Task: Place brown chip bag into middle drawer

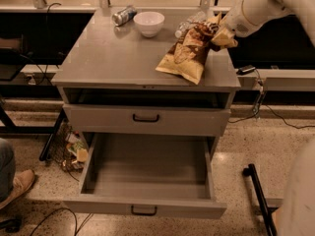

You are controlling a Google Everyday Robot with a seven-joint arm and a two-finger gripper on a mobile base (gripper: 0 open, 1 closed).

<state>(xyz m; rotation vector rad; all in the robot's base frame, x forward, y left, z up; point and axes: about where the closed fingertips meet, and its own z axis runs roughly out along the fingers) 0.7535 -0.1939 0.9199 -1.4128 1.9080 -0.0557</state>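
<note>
The brown chip bag [189, 50] hangs tilted at the right side of the grey cabinet top [113, 58]. Its upper right end is raised and its tan lower end rests on the top near the front edge. My gripper [220, 33] reaches in from the right and is shut on the bag's upper right end. The middle drawer [147, 206] is pulled wide open below, with a bare grey inside and a small black handle on its front. The upper handled drawer front [145, 119] is nearly shut.
A white bowl [148, 22], a metal can [123, 14] lying on its side and a clear plastic bottle [189, 23] stand at the back of the top. A person's shoe [15, 186] and litter [71, 149] lie at the left. My white base [300, 195] stands at the right.
</note>
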